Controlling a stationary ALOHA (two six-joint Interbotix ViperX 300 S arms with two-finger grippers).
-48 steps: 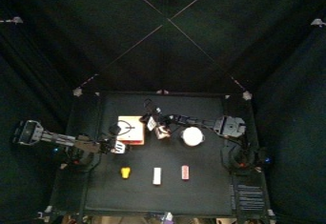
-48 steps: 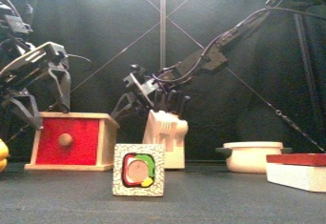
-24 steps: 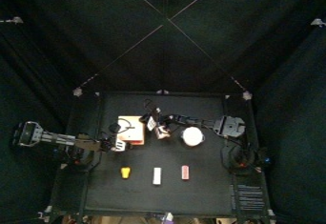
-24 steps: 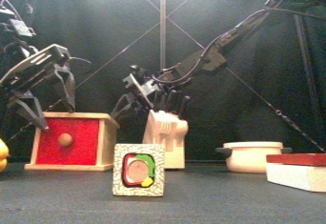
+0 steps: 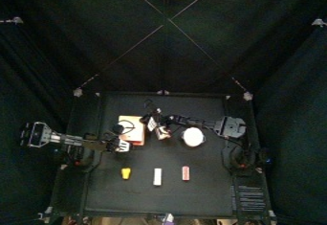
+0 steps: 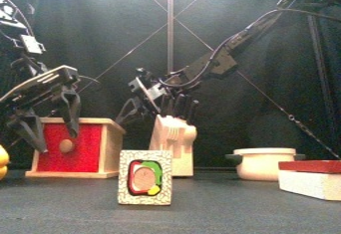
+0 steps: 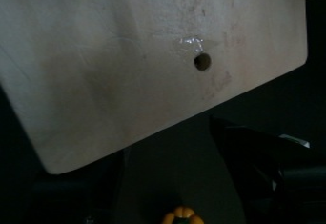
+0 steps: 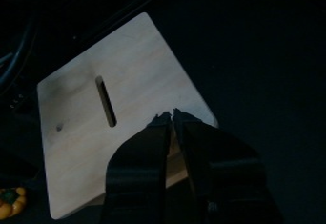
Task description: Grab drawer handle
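Note:
A small wooden box with a red drawer front (image 6: 60, 148) stands at the table's left, and the drawer handle (image 6: 59, 146) is a small wood-coloured knob in the middle of the red face. My left gripper (image 6: 43, 118) hangs open low in front of the box, its fingers spread to either side of the knob. The top view puts this gripper (image 5: 118, 145) at the box's front edge. The left wrist view is filled by a pale wood panel (image 7: 140, 66) with a dark spot. My right gripper (image 6: 160, 104) reaches across above the white block (image 6: 170, 143), jaws together.
A picture card (image 6: 144, 176) stands at the front, close to the camera. A white pot (image 6: 260, 163) and a red and white box (image 6: 313, 176) stand at the right. A yellow thing (image 5: 126, 173) and two small blocks lie near the table's front.
My left gripper has come down a little in front of the box, still open. The right arm has not moved.

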